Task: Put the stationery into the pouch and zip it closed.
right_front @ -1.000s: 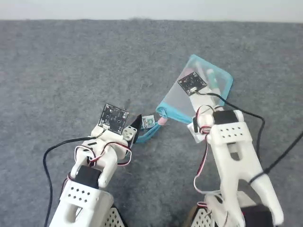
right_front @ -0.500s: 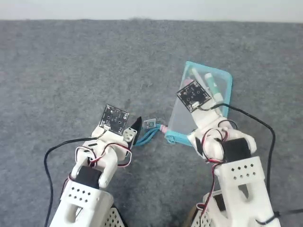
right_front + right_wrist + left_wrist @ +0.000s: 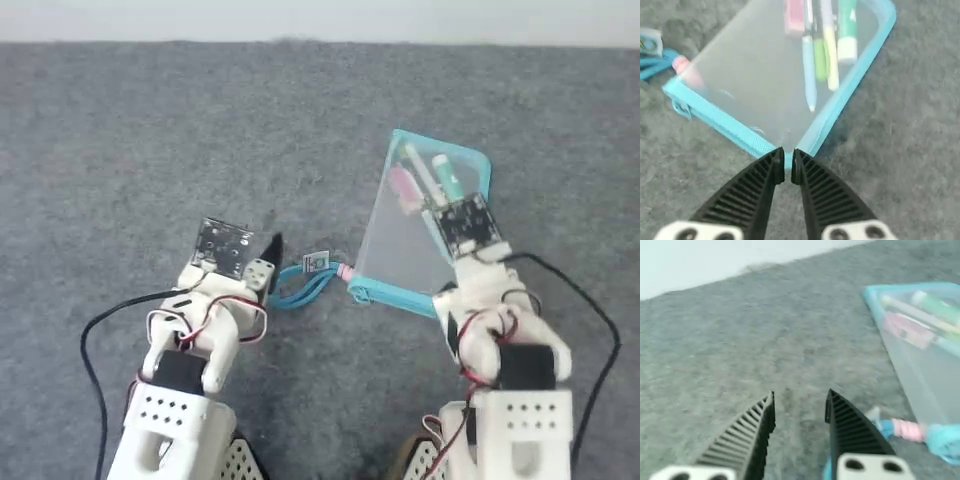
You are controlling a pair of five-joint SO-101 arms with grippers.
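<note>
Pens [image 3: 820,55] lie inside the pouch [image 3: 750,85], its corner lying free below your closed, empty right tool [image 3: 786,162]. Left tool [image 3: 801,400] gapes empty beside the blue strap [image 3: 298,285]; leave it, and draw both arms back.

Grey felt tabletop [image 3: 150,130]; pale wall [image 3: 320,20] behind (plain, evenly lit).

- The high view is looking steeply down on the table [image 3: 120,120] from above both arms.
- The left wrist view is looking low across it, with the pouch [image 3: 922,370] farther off.
- The right wrist view is looking down closely on that same pouch.
</note>
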